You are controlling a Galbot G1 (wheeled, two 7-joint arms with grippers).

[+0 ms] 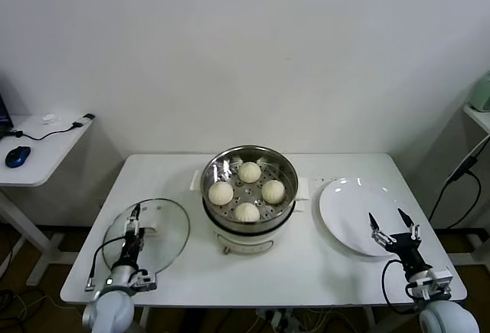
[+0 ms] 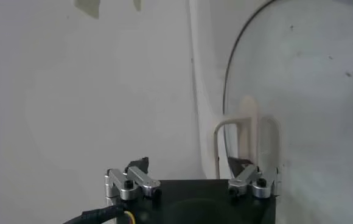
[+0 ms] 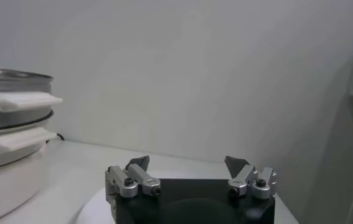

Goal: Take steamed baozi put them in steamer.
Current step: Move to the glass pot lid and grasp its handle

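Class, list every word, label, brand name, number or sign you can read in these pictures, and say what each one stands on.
None: no readable text shows in any view.
Steamer, baozi, plate and glass lid: no lettering visible.

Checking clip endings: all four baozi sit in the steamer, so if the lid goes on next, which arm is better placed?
Probably the left: its gripper, jaws open, hovers over the glass lid. The right gripper hangs open over the plate, beyond the steamer.
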